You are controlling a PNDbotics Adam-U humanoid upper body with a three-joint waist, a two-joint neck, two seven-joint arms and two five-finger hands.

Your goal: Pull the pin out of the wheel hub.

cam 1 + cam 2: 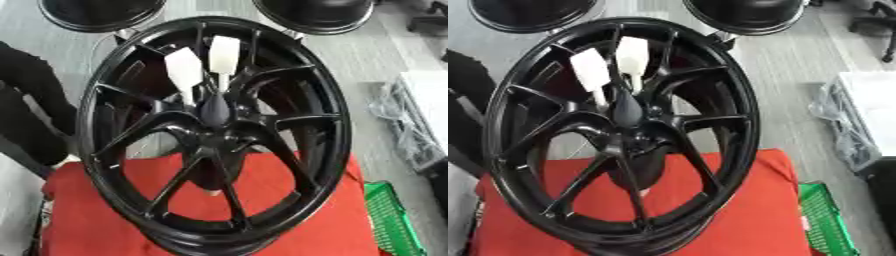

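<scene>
A black multi-spoke wheel (214, 135) stands tilted on a red cloth (87, 215), its face toward me. Two white pins with flat paddle-shaped heads stick out of the hub region: one pin (184, 70) on the left and another pin (224, 54) just right of it. Both have thin stems running down toward the hub (219, 130). A black teardrop-shaped piece (216, 110) sits at the hub centre below them. Neither of my hands shows in either view.
Two black wheel rims (101, 12) (319, 12) stand behind the wheel. A green basket (394, 220) lies at lower right. A white surface with crumpled plastic (411, 120) is at the right. A dark bulky shape (26, 105) fills the left edge.
</scene>
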